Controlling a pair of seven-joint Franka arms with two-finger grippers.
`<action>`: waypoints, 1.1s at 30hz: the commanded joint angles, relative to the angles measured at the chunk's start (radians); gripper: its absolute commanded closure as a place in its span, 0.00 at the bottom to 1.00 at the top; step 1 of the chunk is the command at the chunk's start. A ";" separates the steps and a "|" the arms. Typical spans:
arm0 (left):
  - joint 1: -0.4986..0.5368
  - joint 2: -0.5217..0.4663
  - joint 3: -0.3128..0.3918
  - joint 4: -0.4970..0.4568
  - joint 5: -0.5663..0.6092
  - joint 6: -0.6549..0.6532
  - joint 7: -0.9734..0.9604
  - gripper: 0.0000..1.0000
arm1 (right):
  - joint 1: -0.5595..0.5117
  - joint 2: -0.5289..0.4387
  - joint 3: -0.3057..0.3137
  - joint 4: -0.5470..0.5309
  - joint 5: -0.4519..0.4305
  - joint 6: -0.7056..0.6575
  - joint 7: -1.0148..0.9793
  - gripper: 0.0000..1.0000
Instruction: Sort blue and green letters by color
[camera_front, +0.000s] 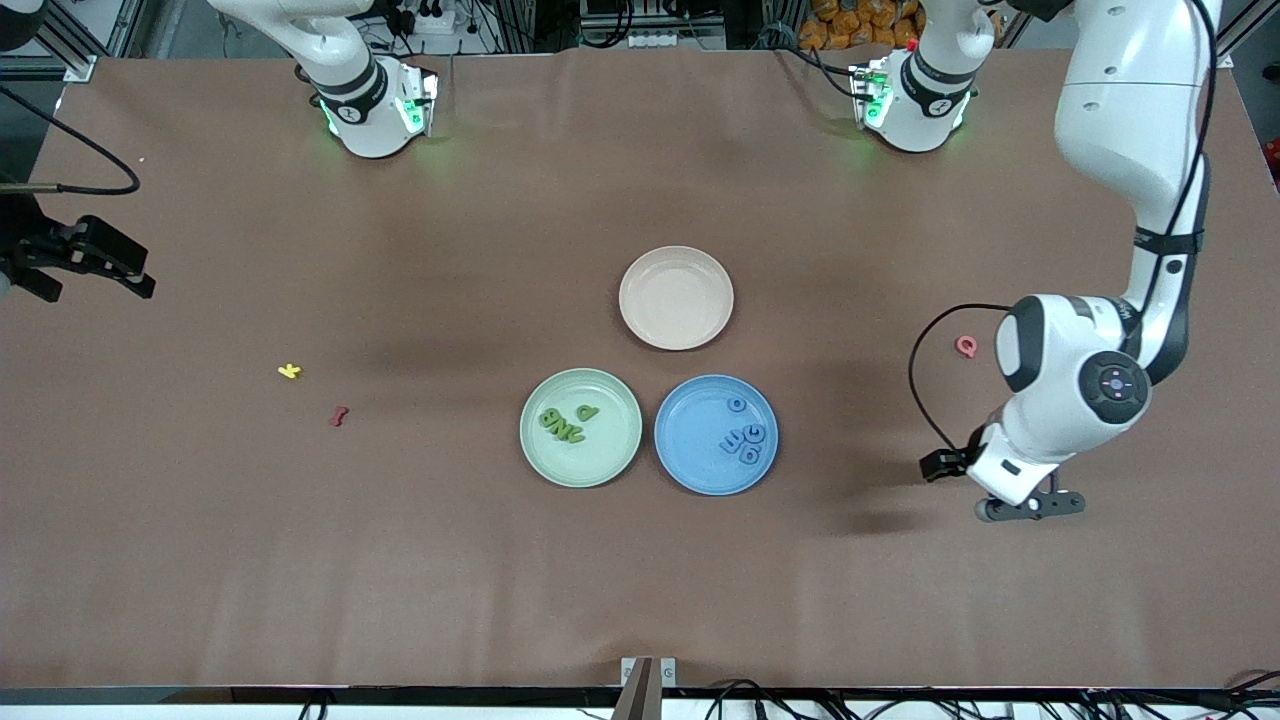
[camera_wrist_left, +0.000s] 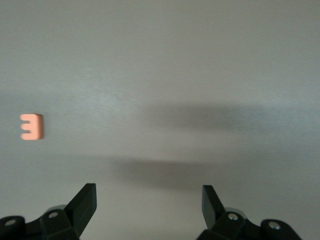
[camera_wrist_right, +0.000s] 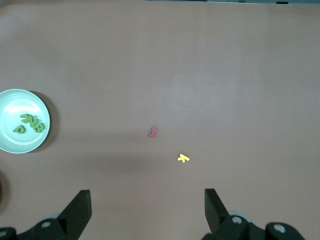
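Plates sit in a cluster near the middle of the table (camera_front: 400, 560): a green plate (camera_front: 610, 455), a blue plate (camera_front: 690, 470) just beside it toward the left arm's end, and a cream plate (camera_front: 676, 298) farther from the front camera than both. The green letters (camera_front: 565, 424) lie together inside the green plate, four of them, bunched in the part of the dish toward the right arm's end. The blue letters (camera_front: 745, 440) lie inside the blue plate, gathered in the part toward the left arm's end, one a little apart from the others and farther from the camera.

Off the plates, a yellow letter (camera_front: 289, 372) and a dark red letter (camera_front: 339, 416) rest on the bare table toward the right arm's end, near each other, the red one nearer the camera. A pink letter (camera_front: 966, 346) lies toward the left arm's end, close to the left arm's forearm. The left wrist view shows an orange letter (camera_wrist_left: 32, 126) on the table surface; it does not show in the front view.

The left gripper (camera_front: 1030, 505) hangs low over the table toward the left arm's end, well apart from the blue plate, its fingers (camera_wrist_left: 82, 205) spread wide with nothing between them. The right gripper (camera_front: 95, 268) is at the edge of the table at the right arm's end, raised, its fingers (camera_wrist_right: 80, 207) also wide apart and empty.
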 joint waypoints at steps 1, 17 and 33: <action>0.023 -0.038 -0.006 -0.004 -0.006 -0.024 0.039 0.05 | 0.010 -0.003 -0.011 0.003 0.014 -0.006 0.013 0.00; 0.024 -0.205 -0.008 -0.004 -0.006 -0.059 0.039 0.00 | 0.018 -0.002 -0.008 0.009 0.001 0.002 0.010 0.00; 0.030 -0.379 -0.009 0.003 -0.012 -0.180 0.039 0.00 | 0.027 0.001 -0.005 0.011 0.001 -0.003 0.010 0.00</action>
